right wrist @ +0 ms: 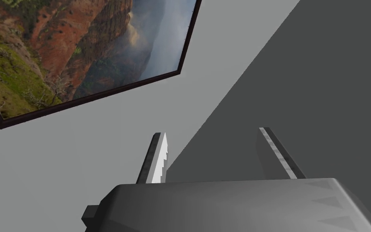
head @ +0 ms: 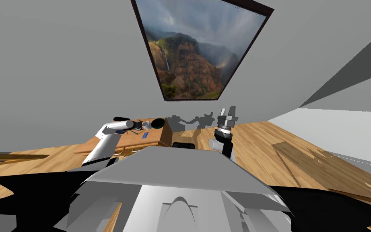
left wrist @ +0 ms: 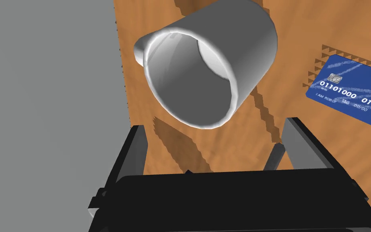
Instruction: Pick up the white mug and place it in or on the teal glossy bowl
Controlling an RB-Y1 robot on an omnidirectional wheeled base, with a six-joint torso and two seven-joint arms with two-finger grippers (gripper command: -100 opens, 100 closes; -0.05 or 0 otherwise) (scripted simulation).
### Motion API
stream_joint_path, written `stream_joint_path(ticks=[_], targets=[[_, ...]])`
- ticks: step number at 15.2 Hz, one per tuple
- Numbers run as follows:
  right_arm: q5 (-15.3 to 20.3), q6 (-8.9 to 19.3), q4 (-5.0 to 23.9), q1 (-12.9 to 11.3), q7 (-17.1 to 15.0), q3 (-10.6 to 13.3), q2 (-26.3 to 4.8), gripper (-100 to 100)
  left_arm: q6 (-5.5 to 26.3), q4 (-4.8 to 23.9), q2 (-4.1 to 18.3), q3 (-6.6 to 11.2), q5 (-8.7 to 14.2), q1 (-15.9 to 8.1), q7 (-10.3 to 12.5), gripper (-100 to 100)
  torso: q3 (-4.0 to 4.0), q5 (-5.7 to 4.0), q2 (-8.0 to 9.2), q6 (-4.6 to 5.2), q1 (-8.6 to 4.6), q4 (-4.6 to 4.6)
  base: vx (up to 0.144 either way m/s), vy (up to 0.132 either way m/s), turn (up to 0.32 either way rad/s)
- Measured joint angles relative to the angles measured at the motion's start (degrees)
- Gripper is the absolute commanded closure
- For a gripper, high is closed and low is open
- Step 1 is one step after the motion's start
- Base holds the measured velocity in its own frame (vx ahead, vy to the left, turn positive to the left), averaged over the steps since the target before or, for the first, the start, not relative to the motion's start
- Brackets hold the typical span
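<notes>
Mug (left wrist: 209, 64) sitting smooth, cylindrical, mouth toward me on grainy wood table (left wrist: 301, 24) | my left gripper (left wrist: 215, 133) hovering wide just short of it | right gripper (right wrist: 213, 135) idling wide, raised.

The head camera looks steeply down and forward, from well back, over the wooden table (head: 140, 141) that stands against the grey wall (head: 52, 60). The left wrist camera sits close over that table. It looks along the left gripper (left wrist: 215, 123) into the mug (left wrist: 253, 44), whose rim lies just ahead of the fingertips. The blue card (left wrist: 353, 92) lies outside one finger. Both views share the table, mug and card. The right wrist camera, on the right gripper (right wrist: 212, 132), faces up at the wall.
</notes>
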Motion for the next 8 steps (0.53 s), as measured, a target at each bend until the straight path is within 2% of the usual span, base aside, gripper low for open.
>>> stream_joint_path(ticks=[6,8], targets=[[0.00,0.00,0.00,0.00,0.00,0.00,0.00,0,6.38,4.72,1.85,0.91,3.44,-0.61,0.65,-100,-0.06,0.01,-0.11,0.01,0.00,-0.03,0.080,0.007,-0.022],[0.00,0.00,0.00,0.00,0.00,0.00,0.00,0,8.71,5.34,2.27,1.16,4.30,-0.54,1.14,-100,-0.05,0.01,-0.08,0.00,0.00,-0.03,0.071,0.012,-0.018]])
